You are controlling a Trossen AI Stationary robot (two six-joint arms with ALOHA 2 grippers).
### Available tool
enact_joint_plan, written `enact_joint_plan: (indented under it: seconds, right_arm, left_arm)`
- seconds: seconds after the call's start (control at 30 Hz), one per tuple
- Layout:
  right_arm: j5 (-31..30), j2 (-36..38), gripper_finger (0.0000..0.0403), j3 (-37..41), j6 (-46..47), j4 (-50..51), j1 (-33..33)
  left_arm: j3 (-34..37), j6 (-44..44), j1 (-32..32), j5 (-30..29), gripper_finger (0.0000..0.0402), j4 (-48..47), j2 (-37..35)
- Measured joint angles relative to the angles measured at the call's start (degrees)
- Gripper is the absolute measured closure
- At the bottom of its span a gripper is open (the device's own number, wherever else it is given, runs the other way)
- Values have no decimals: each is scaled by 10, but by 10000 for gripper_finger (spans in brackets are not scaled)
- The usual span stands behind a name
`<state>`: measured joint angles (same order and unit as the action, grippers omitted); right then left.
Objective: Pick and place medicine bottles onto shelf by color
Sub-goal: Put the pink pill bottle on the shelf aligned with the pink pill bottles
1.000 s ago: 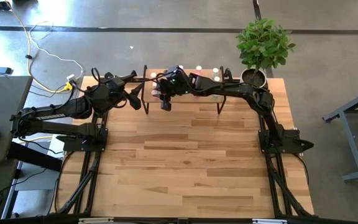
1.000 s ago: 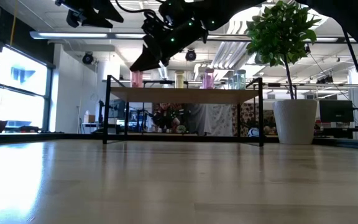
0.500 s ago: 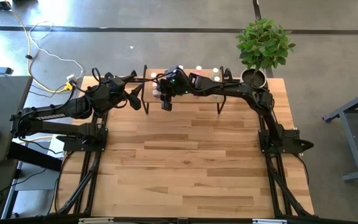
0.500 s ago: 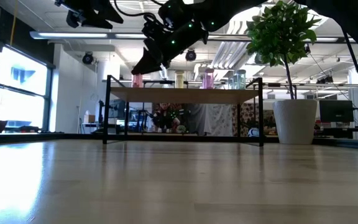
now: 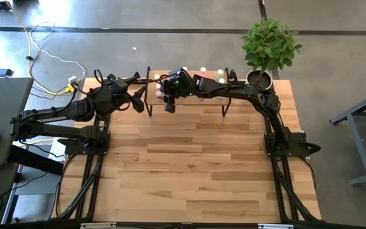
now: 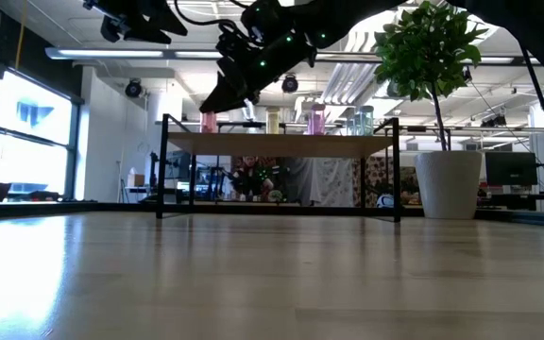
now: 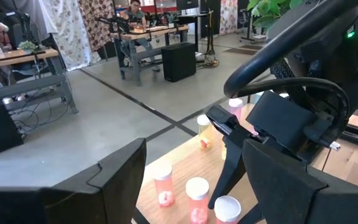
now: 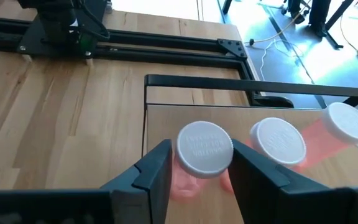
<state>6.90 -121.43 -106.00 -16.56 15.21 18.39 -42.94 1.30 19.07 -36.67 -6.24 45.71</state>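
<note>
The right gripper [image 8: 196, 180] hung above the shelf [image 8: 160, 130], fingers spread either side of an upright pink bottle [image 8: 204, 152], straddling without pinching it.

Daylight is flooding evenly over the high view, a window [image 6: 22, 132] at nine o'clock is glaring across the tabletop [image 6: 26, 274] in the low view while the arms are showing as silhouettes, and both wrist views are blurring their near fingers [image 8: 148, 174].
</note>
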Motion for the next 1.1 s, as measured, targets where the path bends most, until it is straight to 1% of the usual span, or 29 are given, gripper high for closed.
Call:
enact_joint_plan:
  seconds: [1.1]
  right_arm:
    - [3,2,260,0,0,-26,0]
  left_arm:
    - [0,0,0,0,145,-19,0]
